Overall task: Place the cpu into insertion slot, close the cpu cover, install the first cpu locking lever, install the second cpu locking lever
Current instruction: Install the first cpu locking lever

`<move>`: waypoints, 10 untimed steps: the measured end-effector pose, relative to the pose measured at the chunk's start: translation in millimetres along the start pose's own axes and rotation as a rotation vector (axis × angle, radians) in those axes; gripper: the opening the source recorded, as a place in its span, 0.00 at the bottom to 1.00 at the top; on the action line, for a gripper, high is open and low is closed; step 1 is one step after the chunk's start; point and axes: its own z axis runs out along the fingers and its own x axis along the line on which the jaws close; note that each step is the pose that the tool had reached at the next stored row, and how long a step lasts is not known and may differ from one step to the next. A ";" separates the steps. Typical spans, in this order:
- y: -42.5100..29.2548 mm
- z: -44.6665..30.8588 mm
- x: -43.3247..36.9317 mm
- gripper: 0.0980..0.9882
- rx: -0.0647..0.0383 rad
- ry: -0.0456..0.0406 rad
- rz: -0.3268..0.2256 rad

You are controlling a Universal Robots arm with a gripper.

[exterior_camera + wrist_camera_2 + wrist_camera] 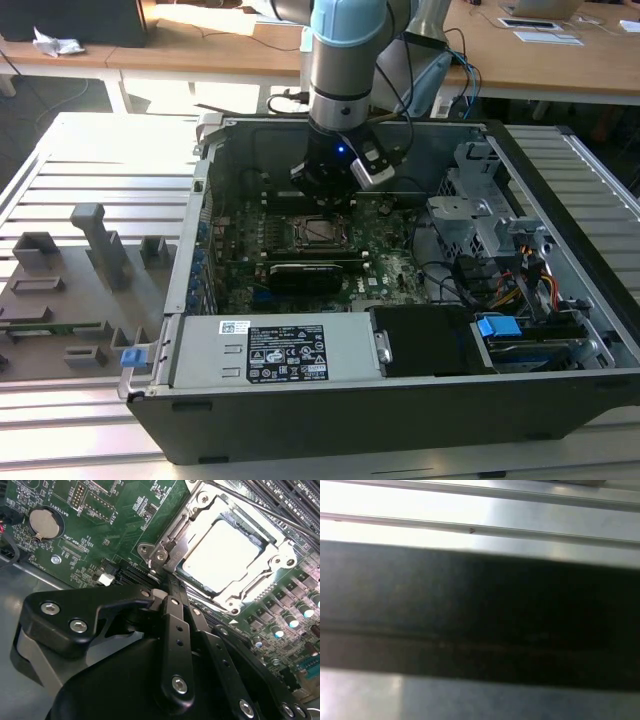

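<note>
Evidently the lever stage: in the exterior view the gripper [325, 188] hangs just above the socket [318, 232] inside the computer case [560, 190]. In the second wrist view the chip [225, 555] lies seated under the closed cover [172, 535]. The fingers are drawn together at its corner, and I judge that working the thin lever [260, 507] calls for a fine, steady touch.

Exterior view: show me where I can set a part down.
Bare: the slatted table behind the grey fixture blocks, and its strip at the exterior view's right of the computer case. Crowded: inside the case the gripper hangs by the insertion slot, cables alongside.
</note>
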 end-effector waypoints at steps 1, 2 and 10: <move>0.1 -0.3 -0.1 0.01 0.000 0.0000 0.000; 0.1 -0.7 -0.1 0.01 0.001 0.0000 0.000; -0.1 -4.7 -0.4 0.01 0.002 0.0016 0.000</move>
